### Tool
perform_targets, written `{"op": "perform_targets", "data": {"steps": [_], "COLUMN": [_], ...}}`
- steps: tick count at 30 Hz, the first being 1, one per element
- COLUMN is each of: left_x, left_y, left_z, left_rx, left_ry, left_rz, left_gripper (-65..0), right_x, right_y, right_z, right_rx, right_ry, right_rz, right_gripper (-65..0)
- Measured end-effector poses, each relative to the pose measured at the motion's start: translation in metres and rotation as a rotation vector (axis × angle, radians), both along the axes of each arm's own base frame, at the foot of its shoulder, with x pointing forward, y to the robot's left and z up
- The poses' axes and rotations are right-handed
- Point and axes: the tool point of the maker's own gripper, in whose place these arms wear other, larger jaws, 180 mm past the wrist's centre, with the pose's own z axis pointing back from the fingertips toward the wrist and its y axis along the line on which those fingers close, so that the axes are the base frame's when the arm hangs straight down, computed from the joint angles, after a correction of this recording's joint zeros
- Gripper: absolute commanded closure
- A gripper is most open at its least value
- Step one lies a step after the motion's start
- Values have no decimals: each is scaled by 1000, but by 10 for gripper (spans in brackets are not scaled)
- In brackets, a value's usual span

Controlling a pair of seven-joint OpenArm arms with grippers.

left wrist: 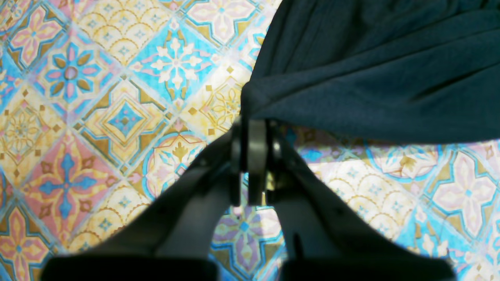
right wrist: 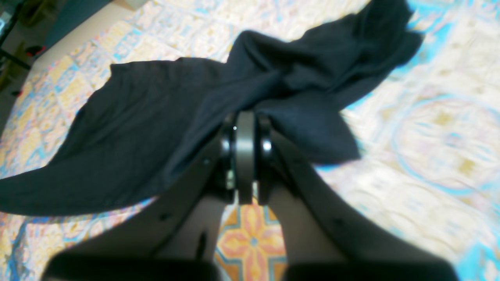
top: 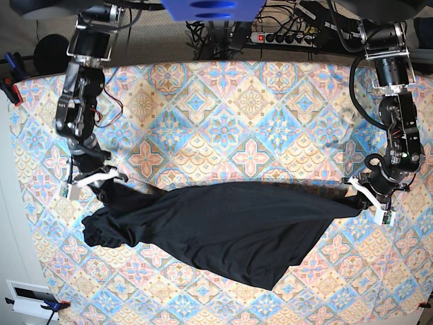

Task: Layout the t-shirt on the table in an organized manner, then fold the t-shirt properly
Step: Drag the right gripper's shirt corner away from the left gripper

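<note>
I have both pincers clamped on the black t-shirt (top: 216, 230), one at each end. The left gripper (left wrist: 250, 117) has its jaws pressed together on a bunched corner of cloth, with the rest of the shirt running away ahead of it and to one side. The right gripper (right wrist: 246, 117) is likewise closed on a pinch of fabric; from its tips the shirt spreads out forward in heavy folds, with a loose flap hanging just beside the jaws.

In the base view the garment stretches between my two grips like a sagging band over the patterned table (top: 237, 122). Its upper edge is fairly taut between the pincers, while the lower part droops toward the near edge in a crumpled point, and a clump is wadded up just below the right gripper.

By my reading, I am only at the spreading stage. The shirt is pulled out lengthwise but not flat: wrinkles, doubled-over cloth, no clear sleeve or collar outline. Laying it smooth remains, and all of the folding.
</note>
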Motion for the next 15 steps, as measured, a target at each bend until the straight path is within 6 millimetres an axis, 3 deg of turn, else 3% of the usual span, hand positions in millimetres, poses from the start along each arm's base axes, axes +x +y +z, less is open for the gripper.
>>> {"op": "perform_targets", "data": {"steps": [3,8,15], "left_x": [0,0,0], "left_y": [-1,0,0], "left_z": [0,0,0], "left_rx": [-1,-1,-1], "left_ry": [-1,-1,0], "left_rz": [-3,0,0], "left_gripper": [0,0,0], "right_x": [-15,-16,-23], "right_y": [3,7,23], "right_z": [9,47,63], "right_rx": [-38,-108,-190], "right_ry": [-8,-110,-100], "right_rz": [28,72,182], "right_gripper": [0,0,0]}}
